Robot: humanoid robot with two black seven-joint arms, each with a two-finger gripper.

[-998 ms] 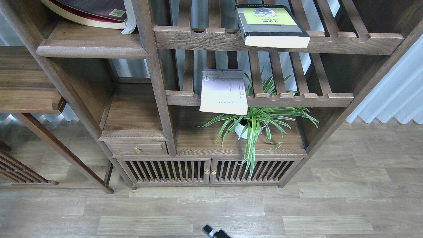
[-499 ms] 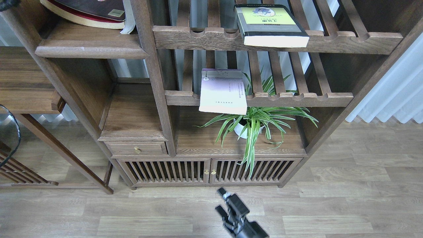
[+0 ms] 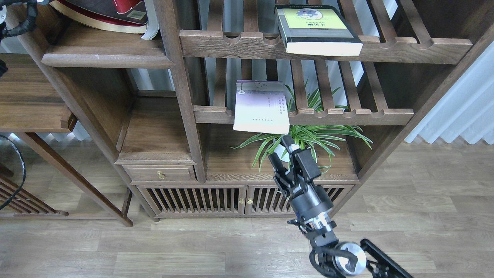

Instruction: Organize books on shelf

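A dark red book (image 3: pixel 104 11) lies flat on the solid wooden shelf (image 3: pixel 104 58) at the top left, cut off by the frame's top edge. A thick black-grey book with a lime-yellow panel (image 3: pixel 316 29) lies on the upper slatted rack. A thin pale lavender-white book (image 3: pixel 261 106) lies on the lower slatted rack, its front end overhanging the rail. My right gripper (image 3: pixel 281 150) is open and empty, just below that book's front edge, in front of the plant. Only a cabled part of my left arm (image 3: pixel 19 21) shows at the top left; its gripper is out of view.
A spider plant in a white pot (image 3: pixel 305 143) stands on the cabinet top right behind my right gripper. A small drawer (image 3: pixel 160 173) and slatted cabinet doors (image 3: pixel 243 199) are below. A vertical post (image 3: pixel 185 96) separates the solid shelf from the racks. White curtain (image 3: pixel 459 108) hangs at right.
My right arm has risen from the bottom edge up to just under the lavender book. Part of my left arm has come in at the top left, and a bright red book has come into view there.
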